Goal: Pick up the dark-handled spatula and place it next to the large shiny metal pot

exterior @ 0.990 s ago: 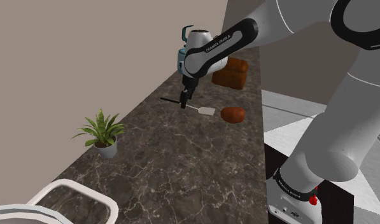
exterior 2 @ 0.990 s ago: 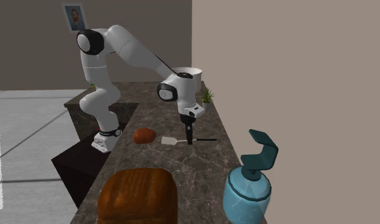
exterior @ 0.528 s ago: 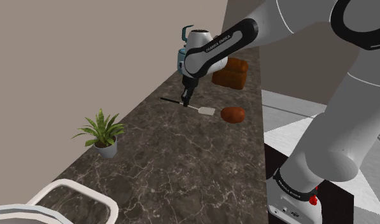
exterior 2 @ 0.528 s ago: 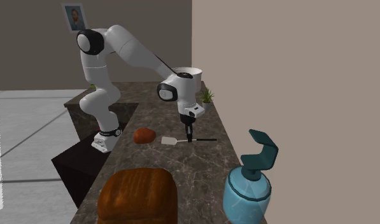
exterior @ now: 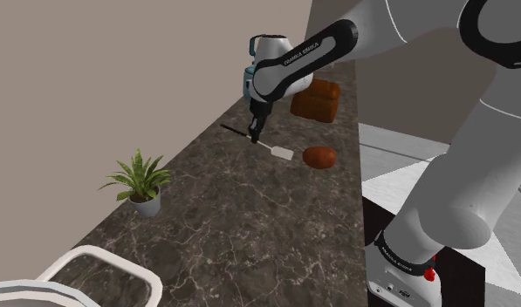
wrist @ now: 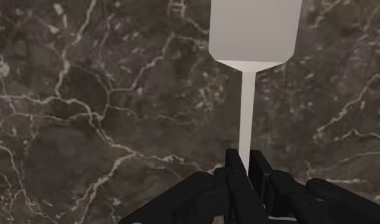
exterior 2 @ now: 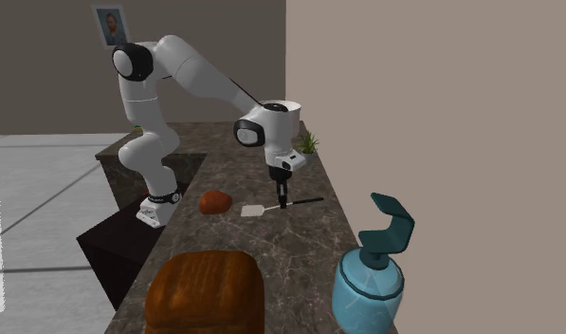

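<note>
The spatula has a pale flat blade and a thin dark handle. Its blade still rests on the dark marble counter, with its handle end tipped up. My gripper is shut on its shaft. In the second exterior view the gripper clasps the spatula between blade and handle. In the wrist view the fingers pinch the pale shaft below the blade. A white pot stands behind the arm, and its rim is at the shoulder view's lower left.
A small potted plant stands by the wall between the spatula and the pot. A round brown lump lies beside the blade. A brown loaf and a blue soap dispenser occupy the counter's far end.
The fingers have closed on the spatula's shaft. The hand has then risen a little, lifting only the spatula's handle end, with the blade still on the counter.
</note>
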Controlling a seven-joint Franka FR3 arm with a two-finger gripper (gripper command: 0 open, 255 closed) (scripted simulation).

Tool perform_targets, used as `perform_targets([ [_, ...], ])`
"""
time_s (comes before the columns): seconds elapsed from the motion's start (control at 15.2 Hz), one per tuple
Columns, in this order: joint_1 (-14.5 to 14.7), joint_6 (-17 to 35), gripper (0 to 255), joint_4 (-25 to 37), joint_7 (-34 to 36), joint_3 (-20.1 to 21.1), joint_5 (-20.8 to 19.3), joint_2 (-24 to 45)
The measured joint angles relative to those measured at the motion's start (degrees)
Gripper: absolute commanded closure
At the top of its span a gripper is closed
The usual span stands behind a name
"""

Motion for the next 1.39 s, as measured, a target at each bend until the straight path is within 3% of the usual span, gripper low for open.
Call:
perform_targets([
  [1.39, -0.05, -15.90, 255, 8.76, 0.91, -0.03, -1.05, -7.17],
])
